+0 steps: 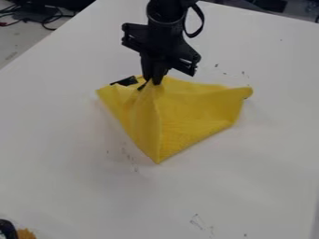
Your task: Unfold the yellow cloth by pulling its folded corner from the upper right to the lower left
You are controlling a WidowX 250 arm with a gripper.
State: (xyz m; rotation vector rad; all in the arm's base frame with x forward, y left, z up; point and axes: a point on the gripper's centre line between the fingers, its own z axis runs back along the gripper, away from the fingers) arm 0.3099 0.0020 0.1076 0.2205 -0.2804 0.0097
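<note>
Pinching at the cloth's peak: your gripper [153, 82] hangs from the top of the frame, its fingertips drawn together on the upper edge of the yellow cloth [196, 109].
Yellow cloth: middle of the frame, gathered up at your pinch; most of it spreads below and to the right of the gripper, a smaller part to the left.
Ridge and long axis: a fold runs from your fingertips down to the bottom corner, while the cloth's longer spread goes left to right.
Black patch [128, 81]: beside your fingertips, at the cloth's upper left edge.
White table [62, 144]: under everything, with dark marks near the cloth.
Cables [46, 18]: upper left corner of the frame.
</note>
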